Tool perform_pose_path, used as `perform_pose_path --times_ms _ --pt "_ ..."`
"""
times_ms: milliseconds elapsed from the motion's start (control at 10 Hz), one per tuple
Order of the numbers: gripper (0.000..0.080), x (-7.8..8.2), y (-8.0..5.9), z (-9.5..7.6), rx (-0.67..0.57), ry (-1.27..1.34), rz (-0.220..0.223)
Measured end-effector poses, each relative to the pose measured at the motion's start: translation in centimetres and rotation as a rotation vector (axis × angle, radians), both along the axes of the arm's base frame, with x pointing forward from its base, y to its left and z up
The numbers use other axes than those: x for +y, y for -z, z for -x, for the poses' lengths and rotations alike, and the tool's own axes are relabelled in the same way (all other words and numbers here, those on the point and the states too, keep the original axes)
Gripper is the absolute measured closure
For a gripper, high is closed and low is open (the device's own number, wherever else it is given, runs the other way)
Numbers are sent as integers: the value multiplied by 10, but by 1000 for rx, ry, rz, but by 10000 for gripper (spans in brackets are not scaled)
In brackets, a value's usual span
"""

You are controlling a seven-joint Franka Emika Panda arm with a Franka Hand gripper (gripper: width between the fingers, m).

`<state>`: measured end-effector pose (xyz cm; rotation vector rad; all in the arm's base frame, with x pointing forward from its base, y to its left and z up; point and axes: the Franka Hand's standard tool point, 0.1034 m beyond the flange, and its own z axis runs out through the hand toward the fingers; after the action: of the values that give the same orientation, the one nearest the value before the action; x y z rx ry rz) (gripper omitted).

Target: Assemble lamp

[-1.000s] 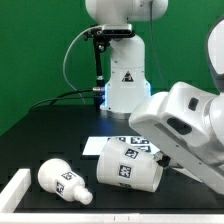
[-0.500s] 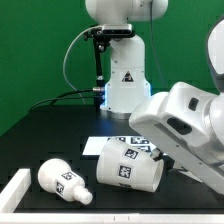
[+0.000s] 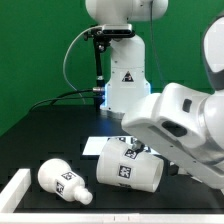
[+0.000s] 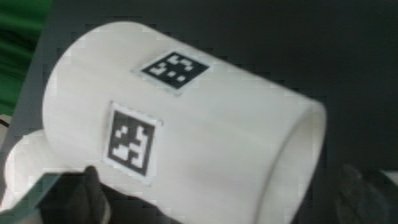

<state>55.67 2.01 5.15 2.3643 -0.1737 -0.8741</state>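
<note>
The white cone lamp shade point(image 3: 125, 167) lies on its side on the black table, tags facing out. The white round-headed bulb point(image 3: 64, 181) lies to the exterior view's left of it. The arm's big white wrist point(image 3: 175, 125) hangs over the shade's right end and hides the gripper there. In the wrist view the shade point(image 4: 196, 120) fills the picture. My gripper point(image 4: 214, 208) is open, with a dark finger point(image 4: 80, 198) on one side of the shade and the other at the far edge. A pale round shape point(image 4: 25, 165) beside the shade may be the bulb. The base is out of view.
The marker board point(image 3: 98, 147) lies flat behind the shade. A white bar point(image 3: 14, 189) lies at the table's front left corner. The robot's pedestal point(image 3: 122, 80) and cables stand at the back before a green wall.
The arm's wrist has hardly moved over the shade, but the gripper has opened. The shade and the bulb have not moved.
</note>
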Motion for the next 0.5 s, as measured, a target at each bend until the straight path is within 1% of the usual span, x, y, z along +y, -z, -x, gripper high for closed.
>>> perform_pose_path --times_ms 100,300,400,500 --pt "108 -2 3 0 -1 -2 -1" --pt "101 -2 8 2 0 -7 -5" --pt "101 -3 7 2 2 -8 -9" --pt "100 -7 4 1 4 -10 -16"
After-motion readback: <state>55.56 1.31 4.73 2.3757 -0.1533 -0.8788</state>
